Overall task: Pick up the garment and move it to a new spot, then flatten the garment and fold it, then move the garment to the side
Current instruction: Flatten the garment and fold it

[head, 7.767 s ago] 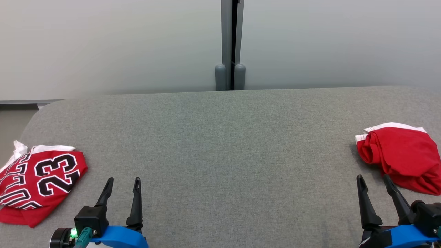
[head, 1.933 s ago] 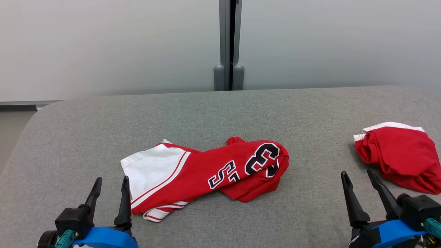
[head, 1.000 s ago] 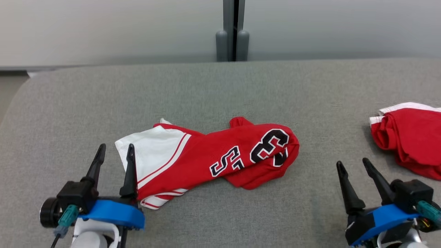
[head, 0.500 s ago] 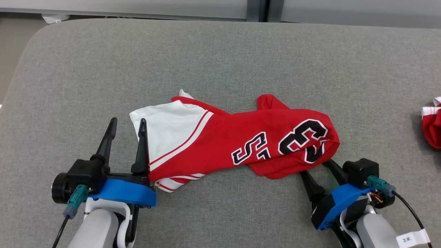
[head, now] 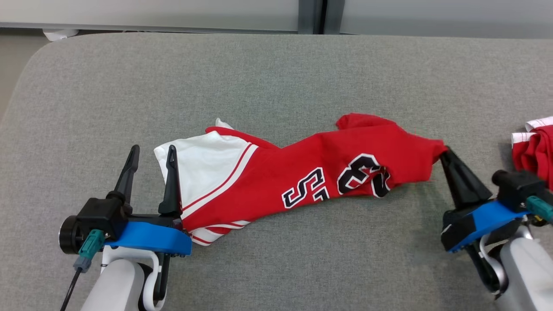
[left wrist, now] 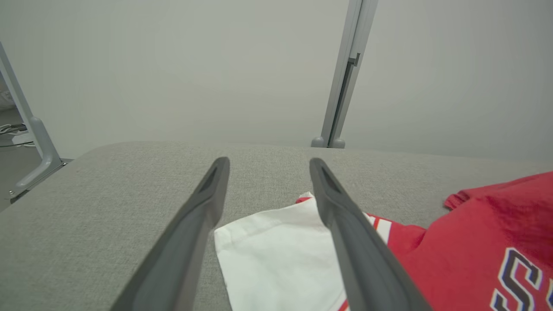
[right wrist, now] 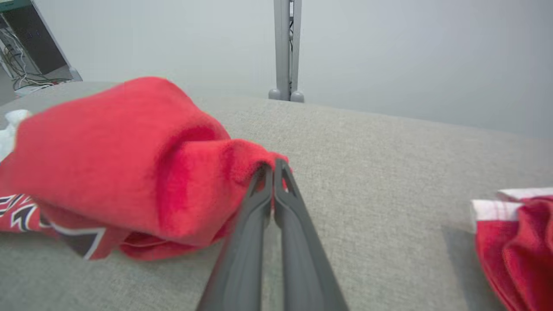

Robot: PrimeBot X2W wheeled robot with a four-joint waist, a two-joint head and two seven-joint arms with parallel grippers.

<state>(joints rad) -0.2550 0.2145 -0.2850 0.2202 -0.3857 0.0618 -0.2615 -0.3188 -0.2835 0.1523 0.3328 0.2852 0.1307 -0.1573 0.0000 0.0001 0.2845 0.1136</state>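
Pinching a peak of red cloth, the right hand (head: 445,152) has its two long dark fingers pressed together at the tips, tapering from a blue mount. The right wrist view confirms it: the right hand (right wrist: 272,167) is closed on a bunched red fold.

The left hand (head: 153,147) stands spread, nothing between its fingers. In the left wrist view, the left hand (left wrist: 268,162) straddles the garment's white corner; contact cannot be judged. Both hands sit on pale, smooth forearms (head: 114,285).

The garment (head: 328,172) lies across the middle of the worktop, between the two hands. It is a soft knit jersey, red at the right and drawn to a point in the pinch. The left end is a white panel edged with thin red stripes. Black numerals outlined in white show on the creased red part, partly folded under.

A second red garment (head: 533,147), crumpled with a white ribbed edge, lies at the far right, apart from the first.

The worktop (head: 259,77) is covered in grey woven fabric, finely speckled, with a rounded far-left corner. Beyond it stand smooth pale grey wall panels (left wrist: 173,65), joined at a grey metal post (head: 311,15).
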